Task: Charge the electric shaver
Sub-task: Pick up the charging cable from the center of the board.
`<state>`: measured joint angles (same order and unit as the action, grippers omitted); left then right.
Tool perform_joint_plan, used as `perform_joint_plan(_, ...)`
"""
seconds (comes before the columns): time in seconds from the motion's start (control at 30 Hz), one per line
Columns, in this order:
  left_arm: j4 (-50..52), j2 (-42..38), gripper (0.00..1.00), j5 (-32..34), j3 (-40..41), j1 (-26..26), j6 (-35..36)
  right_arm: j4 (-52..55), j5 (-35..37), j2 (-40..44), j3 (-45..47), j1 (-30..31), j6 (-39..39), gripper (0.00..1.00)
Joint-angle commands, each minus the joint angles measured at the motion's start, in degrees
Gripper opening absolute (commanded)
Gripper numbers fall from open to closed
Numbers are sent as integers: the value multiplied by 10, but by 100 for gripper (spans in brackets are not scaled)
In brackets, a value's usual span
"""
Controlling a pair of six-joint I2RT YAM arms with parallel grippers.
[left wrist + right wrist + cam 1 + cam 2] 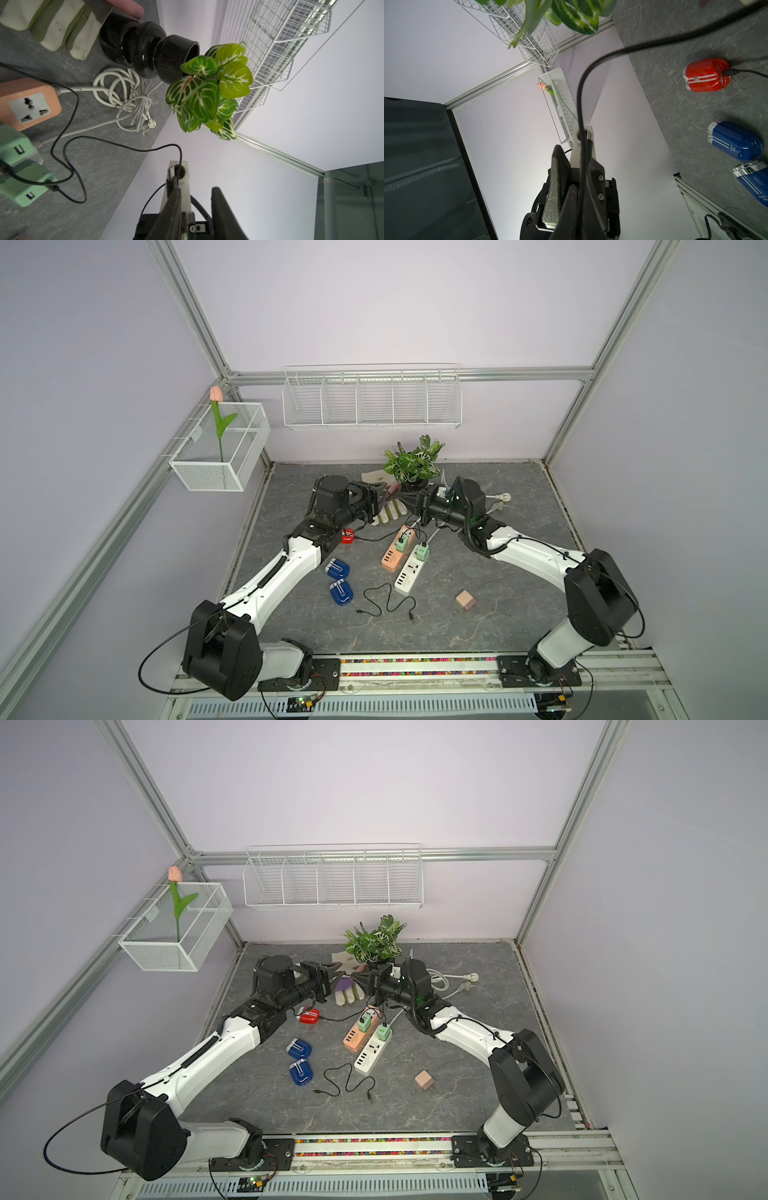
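- Top views, front of desk (pixel 519 614): a loose cable (pixel 386 603) and a pink cube (pixel 465 599) lie here. Leave both alone.
- Blue shavers (pixel 336 568): two, left of centre, with no lead in either. One of these is probably your target.
- White power strip (pixel 409 572) and orange power strip (pixel 395 549): side by side, mid-desk.
- Green adapter (pixel 27 187): the black cable (pixel 580 99) appears to run up from here.
- Red shaver (pixel 707 75): beside your left forearm, with a lead already plugged in.
- Right fingers (pixel 558 166): clamped on the black cable, raised above the desk. The plug tip is hidden.
- Left fingers (pixel 222 207): narrowly parted, with the cable lying against one.
- Advice: draw your left arm clear first, then carry the cable over slowly and keep some slack.
- Plant pot (pixel 145 47): at the back, so stay off it.
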<state>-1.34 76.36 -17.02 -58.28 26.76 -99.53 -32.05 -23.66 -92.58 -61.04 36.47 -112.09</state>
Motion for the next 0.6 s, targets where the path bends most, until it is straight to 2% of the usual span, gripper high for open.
perform_joint_plan(0.0,65,-3,35,-17,-18,-9,31,-28,-3,28,14,-6,-25,7)
perform_joint_plan(0.07,74,-9,45,-10,-15,-11,41,-29,-6,31,16,-6,-26,7)
perform_joint_plan(0.1,68,-8,46,-10,-13,-12,42,-29,-8,32,17,-6,-26,7)
perform_joint_plan(0.43,-38,26,52,-29,-15,-13,35,-20,-13,48,39,0,-24,7)
perform_joint_plan(0.5,-38,27,44,-41,-14,-13,37,-26,-10,48,41,-1,-26,7)
perform_joint_plan(0.57,-46,28,29,-51,-6,-13,34,-28,-9,47,37,-1,-26,7)
